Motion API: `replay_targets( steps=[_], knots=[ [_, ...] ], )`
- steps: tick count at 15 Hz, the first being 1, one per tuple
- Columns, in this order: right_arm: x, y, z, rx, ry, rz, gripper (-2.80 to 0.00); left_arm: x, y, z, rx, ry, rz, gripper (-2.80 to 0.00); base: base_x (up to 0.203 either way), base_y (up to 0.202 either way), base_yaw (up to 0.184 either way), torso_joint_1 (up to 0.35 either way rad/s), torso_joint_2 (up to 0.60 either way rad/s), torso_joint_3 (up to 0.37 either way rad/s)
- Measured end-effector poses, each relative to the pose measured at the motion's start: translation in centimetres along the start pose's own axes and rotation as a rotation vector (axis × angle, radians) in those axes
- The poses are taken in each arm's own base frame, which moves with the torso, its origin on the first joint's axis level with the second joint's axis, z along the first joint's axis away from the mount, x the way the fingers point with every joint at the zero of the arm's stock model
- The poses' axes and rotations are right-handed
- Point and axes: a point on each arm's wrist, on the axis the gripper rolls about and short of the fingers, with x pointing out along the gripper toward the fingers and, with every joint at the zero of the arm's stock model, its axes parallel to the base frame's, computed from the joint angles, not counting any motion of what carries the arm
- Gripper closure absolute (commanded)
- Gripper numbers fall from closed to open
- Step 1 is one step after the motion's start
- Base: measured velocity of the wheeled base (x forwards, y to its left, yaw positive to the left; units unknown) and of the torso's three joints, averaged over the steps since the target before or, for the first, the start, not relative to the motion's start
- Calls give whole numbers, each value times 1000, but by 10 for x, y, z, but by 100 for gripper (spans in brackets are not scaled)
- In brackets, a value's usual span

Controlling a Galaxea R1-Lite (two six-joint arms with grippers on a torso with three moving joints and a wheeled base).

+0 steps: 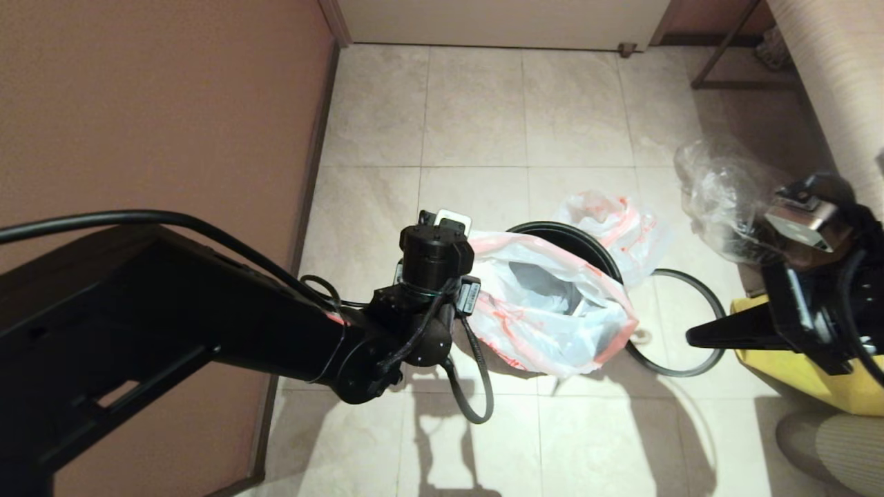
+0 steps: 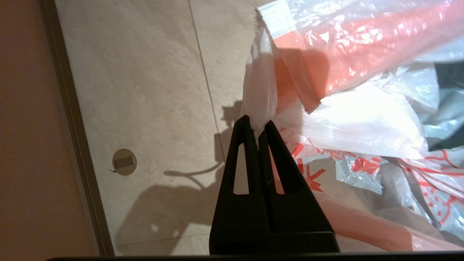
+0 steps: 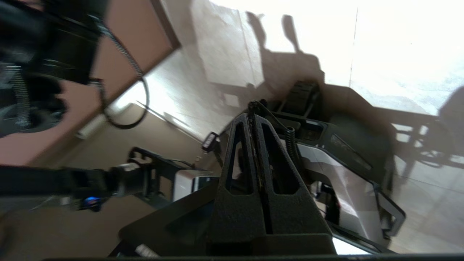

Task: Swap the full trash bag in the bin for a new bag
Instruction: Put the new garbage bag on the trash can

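Full trash bag (image 1: 552,314) seated in bin (image 1: 587,241), mouth slack | left tool (image 2: 258,125) pressed together on bag's rim fold, likely for lifting out | grey ring (image 1: 680,324) off on floor, freeing rim | new bag (image 1: 615,228) behind bin | right tool (image 3: 252,116) pressed together, nothing held, raised aside.

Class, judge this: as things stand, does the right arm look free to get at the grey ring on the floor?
Probably yes: the grey ring lies bare on the tiles just below the right claw, which is shut on nothing.
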Motion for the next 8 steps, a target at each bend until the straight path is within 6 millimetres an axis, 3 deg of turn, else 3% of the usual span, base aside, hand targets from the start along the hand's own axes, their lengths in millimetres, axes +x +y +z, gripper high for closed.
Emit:
replay_targets(
  steps=[4,8],
  knots=[
    [53,17,3,-35,89,-90,0,13,24,0,-96,-45,33,0,0,0,0,0,0,0],
    [81,13,1,-14,125,-188,0,14,27,0,-132,-49,12,0,0,0,0,0,0,0]
  ],
)
